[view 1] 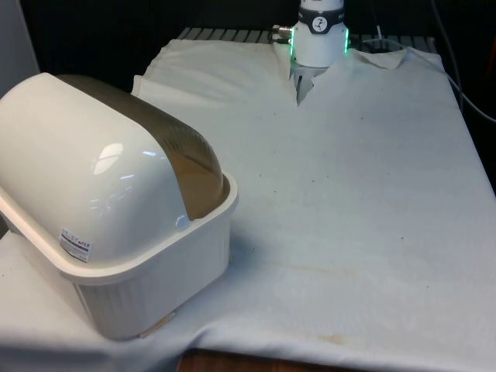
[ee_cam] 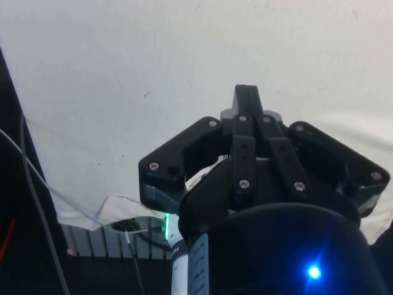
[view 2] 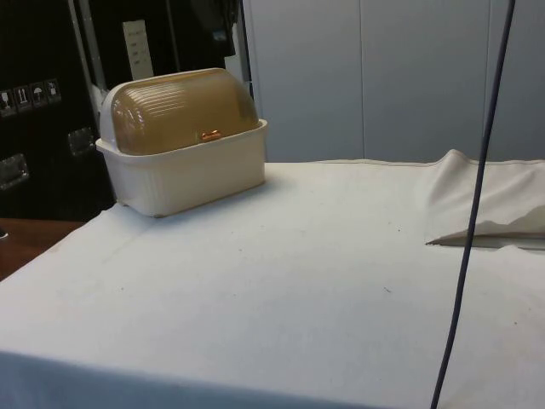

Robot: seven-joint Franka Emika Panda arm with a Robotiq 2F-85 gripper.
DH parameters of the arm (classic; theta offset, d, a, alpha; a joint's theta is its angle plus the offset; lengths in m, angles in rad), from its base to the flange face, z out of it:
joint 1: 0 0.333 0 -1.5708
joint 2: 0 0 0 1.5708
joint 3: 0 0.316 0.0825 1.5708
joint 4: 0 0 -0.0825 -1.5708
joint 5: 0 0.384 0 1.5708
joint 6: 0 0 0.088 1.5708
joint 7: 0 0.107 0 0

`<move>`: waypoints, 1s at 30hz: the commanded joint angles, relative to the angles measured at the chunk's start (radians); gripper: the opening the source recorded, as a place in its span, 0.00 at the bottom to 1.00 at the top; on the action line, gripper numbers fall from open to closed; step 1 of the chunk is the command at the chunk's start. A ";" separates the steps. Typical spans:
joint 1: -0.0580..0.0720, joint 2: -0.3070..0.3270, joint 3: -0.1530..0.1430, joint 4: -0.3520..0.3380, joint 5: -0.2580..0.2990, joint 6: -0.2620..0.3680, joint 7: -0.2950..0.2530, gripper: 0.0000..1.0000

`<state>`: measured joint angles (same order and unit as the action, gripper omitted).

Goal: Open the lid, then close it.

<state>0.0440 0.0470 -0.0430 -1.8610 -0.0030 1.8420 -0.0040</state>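
- White cloth [view 1: 364,194] covers the table; the bread box [view 1: 116,225] sits well apart from the robot base [view 1: 319,35], toward the front view's left.
- Side view: its brown lid [view 2: 179,115] is down, handle [view 2: 210,135] just above the box rim.
- Wrist view: gripper [ee_cam: 247,98] over the cloth, fingers pressed together.

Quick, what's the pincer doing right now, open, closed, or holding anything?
Pincer: closed, fingers together, holding nothing, above the white cloth.

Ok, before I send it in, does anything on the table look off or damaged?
The cloth is slit open in front of the robot base. The bread box sits upright with its brown lid closed. The white cloth is rumpled and lifted at the robot's end and shows faint stains near the front edge.
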 commanded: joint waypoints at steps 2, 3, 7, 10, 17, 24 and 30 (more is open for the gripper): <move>0.003 0.008 0.004 0.008 -0.006 -0.003 0.008 0.00; 0.003 0.009 0.005 0.009 -0.007 -0.004 0.009 0.00; 0.000 0.011 0.006 -0.001 -0.015 0.013 0.016 0.00; 0.001 0.013 0.006 -0.013 -0.022 0.036 0.027 0.00; 0.001 0.014 0.007 -0.051 -0.037 0.109 0.063 0.00; 0.000 0.016 0.006 -0.079 -0.048 0.167 0.091 0.00; 0.000 0.014 0.006 -0.108 -0.054 0.226 0.111 0.00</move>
<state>0.0430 0.0650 -0.0360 -1.9600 -0.0480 2.0470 0.0970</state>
